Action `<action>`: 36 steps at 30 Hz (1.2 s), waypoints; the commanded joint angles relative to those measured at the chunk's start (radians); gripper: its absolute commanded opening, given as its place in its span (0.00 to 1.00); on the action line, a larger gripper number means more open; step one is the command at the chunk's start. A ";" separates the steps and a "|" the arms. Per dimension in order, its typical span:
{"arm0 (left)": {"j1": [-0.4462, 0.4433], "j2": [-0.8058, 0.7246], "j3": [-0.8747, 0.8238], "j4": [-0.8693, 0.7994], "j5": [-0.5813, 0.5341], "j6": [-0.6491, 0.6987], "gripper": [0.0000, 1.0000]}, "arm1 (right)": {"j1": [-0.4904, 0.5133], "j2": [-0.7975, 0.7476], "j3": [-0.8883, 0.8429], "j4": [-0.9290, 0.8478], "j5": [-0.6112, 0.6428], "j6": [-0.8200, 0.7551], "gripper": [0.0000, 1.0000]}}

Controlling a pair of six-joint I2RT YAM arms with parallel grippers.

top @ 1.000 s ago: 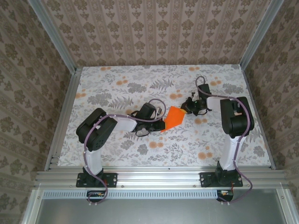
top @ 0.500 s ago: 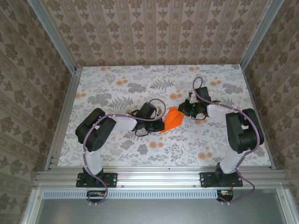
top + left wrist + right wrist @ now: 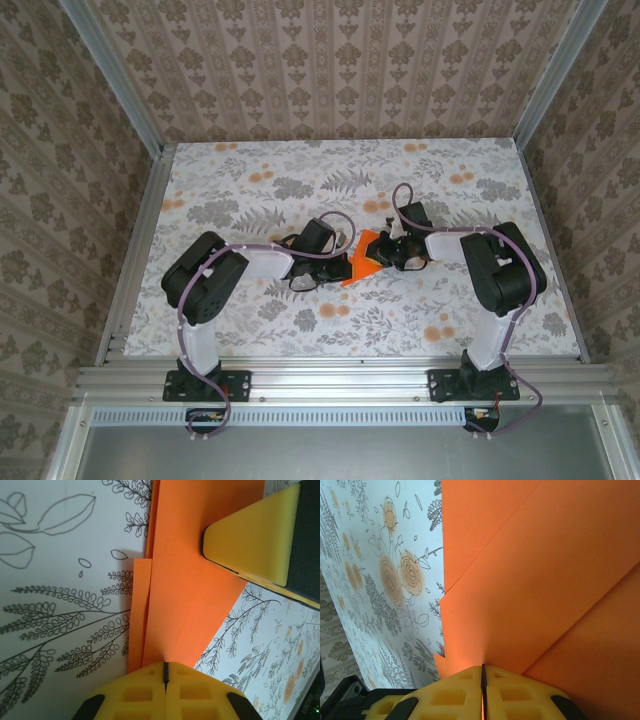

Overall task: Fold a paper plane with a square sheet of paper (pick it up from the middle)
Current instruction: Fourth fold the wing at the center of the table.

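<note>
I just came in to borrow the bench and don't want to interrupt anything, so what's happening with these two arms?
Both arms are working on one piece of orange paper near the middle of the floral table. The left gripper has its jaws shut on one edge, and the right gripper is shut on the opposite side. The paper already carries several folds and overlapping layers, but it is not yet a finished plane.

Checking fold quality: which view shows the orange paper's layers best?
Left wrist: the orange paper shows stacked edges and tapering outline. Right wrist crops it to creases. Top external shows it small.
</note>
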 commanded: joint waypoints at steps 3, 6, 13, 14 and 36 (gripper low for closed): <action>0.004 0.011 -0.007 -0.165 -0.014 0.035 0.00 | -0.001 0.044 0.054 -0.153 0.111 -0.020 0.10; 0.009 -0.015 0.018 -0.127 0.031 0.029 0.04 | 0.001 0.064 0.077 -0.236 0.155 -0.035 0.10; 0.017 0.007 0.093 -0.059 0.121 0.021 0.15 | 0.005 0.131 0.116 -0.326 0.187 -0.027 0.09; 0.017 0.018 0.105 -0.070 0.122 0.023 0.15 | 0.005 0.141 0.120 -0.332 0.188 -0.023 0.09; 0.040 0.030 0.027 -0.211 0.016 0.047 0.08 | 0.010 0.213 0.180 -0.489 0.307 -0.029 0.08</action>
